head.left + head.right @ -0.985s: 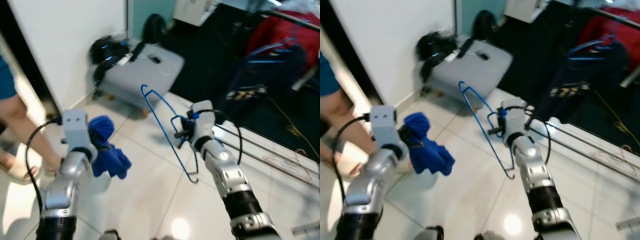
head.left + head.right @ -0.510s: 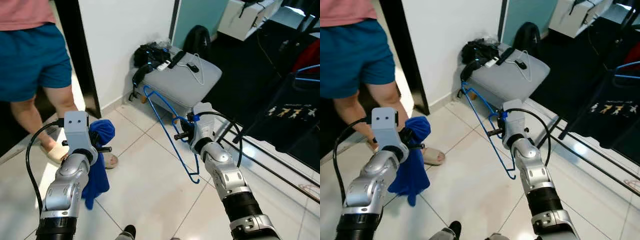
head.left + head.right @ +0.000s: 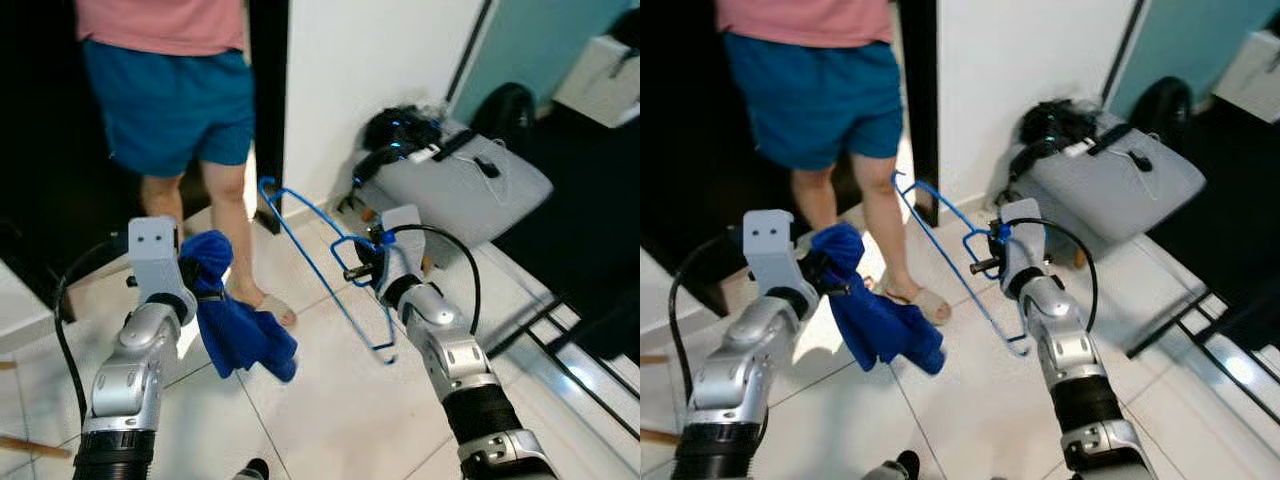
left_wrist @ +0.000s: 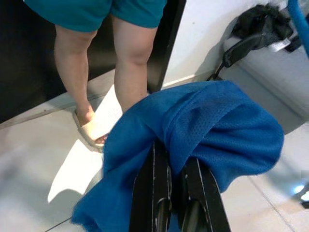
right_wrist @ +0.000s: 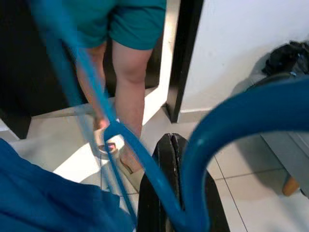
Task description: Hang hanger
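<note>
both arms raised, grippers clamped (fingers together)

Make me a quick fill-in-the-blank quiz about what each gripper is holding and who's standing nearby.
1. The right gripper is shut on a blue wire ____.
2. The left gripper holds a blue ____.
3. The person in front wears ____ shorts.
4. The grey stool stands against the ____ wall.

Missing words: hanger; cloth; teal; white
</note>
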Controlling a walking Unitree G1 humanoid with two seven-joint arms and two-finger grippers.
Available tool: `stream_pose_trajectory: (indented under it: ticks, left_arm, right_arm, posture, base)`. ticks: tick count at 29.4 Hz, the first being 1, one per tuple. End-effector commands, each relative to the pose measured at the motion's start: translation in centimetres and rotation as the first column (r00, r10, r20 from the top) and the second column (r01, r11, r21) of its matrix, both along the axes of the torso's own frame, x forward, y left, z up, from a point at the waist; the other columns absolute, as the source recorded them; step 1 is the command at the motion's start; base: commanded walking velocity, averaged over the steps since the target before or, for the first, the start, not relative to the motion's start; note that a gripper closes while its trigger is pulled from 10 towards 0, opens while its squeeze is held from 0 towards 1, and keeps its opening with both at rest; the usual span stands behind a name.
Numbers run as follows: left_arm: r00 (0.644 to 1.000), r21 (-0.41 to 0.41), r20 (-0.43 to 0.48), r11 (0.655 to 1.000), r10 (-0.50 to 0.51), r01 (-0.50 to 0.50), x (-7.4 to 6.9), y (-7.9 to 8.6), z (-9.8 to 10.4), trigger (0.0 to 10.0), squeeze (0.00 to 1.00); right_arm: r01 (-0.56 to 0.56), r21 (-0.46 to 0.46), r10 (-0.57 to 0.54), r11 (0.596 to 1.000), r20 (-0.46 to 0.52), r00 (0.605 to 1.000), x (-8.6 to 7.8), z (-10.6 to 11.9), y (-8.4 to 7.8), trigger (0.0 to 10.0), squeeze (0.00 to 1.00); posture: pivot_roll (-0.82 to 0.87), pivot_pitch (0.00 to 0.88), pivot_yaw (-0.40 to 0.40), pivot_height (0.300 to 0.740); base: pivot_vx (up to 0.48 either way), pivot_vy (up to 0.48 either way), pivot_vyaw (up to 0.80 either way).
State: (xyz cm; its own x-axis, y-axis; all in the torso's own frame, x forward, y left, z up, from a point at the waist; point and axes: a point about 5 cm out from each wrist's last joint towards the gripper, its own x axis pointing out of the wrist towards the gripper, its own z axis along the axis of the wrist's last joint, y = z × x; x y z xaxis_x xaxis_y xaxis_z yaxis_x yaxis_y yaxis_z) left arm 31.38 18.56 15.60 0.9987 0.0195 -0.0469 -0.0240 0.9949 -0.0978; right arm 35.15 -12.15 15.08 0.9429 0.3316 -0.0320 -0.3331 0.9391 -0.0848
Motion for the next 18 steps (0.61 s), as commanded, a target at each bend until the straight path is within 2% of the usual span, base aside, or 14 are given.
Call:
stream_pose_trajectory:
  ticks: [1, 7, 18]
  left_arm:
    - [1.000, 0.003, 0.006, 1.000, -0.015, 0.015, -0.22, -0.14, 0.02, 10.0, 0.00]
    - [1.000, 0.014, 0.013, 1.000, -0.025, 0.024, -0.20, -0.22, 0.16, 10.0, 0.00]
    - [0.999, 0.017, 0.018, 0.999, -0.037, 0.036, -0.21, -0.32, 0.35, 10.0, 0.00]
  right_arm:
    - [-0.014, 0.021, 0.014, 1.000, -0.004, 1.000, -0.15, -0.20, 0.15, 10.0, 0.00]
    - [-0.057, 0.043, 0.056, 0.997, 0.010, 0.998, -0.31, 0.12, 0.75, 10.0, 0.00]
    - [-0.075, 0.057, 0.074, 0.996, 0.013, 0.997, -0.41, 0.19, 0.83, 10.0, 0.00]
  posture:
    - [0.02, 0.129, -0.092, 0.740]
    - [0.02, 0.130, -0.089, 0.740]
    - [0.02, 0.136, -0.089, 0.740]
  base:
    - [0.000, 0.000, 0.80]
    - [0.000, 0.000, 0.80]
    - [0.000, 0.000, 0.80]
